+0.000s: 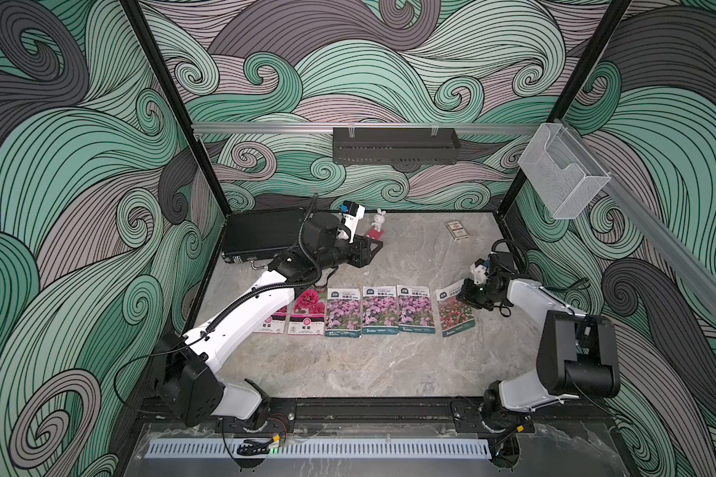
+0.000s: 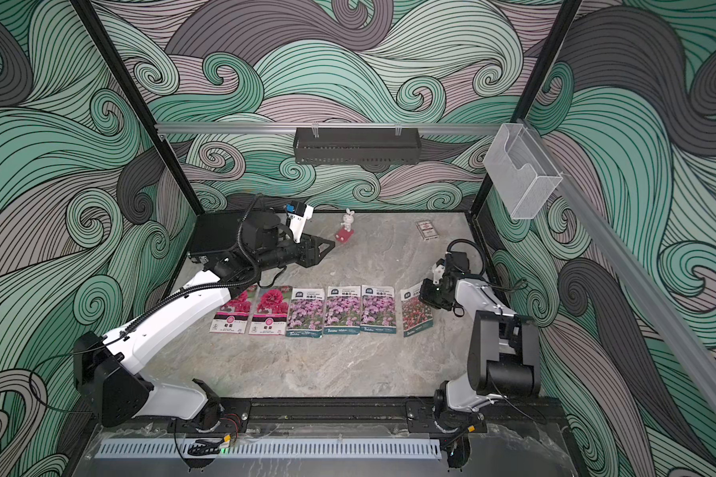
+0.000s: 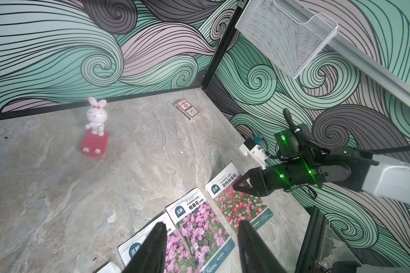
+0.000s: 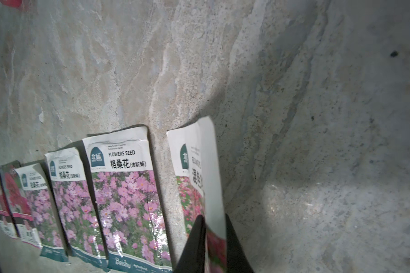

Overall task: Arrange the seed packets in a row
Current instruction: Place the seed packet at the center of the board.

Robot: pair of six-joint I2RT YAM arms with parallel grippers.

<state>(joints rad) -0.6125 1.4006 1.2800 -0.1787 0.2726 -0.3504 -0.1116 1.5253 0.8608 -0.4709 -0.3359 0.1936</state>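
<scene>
Six seed packets down, the last one crooked: square it before you let go.
Five lie side by side on the bench; the red-pink packet sits at the right end, a gap from its purple-pink neighbour, skewed, one edge lifted. Your right end effector straddles that edge, jaws close together; whether they pinch it cannot be told. Lower the edge flat, turn the packet parallel, then part the jaws and rise straight. Your left end effector hangs beyond the row, jaws apart, empty; keep it clear.
</scene>
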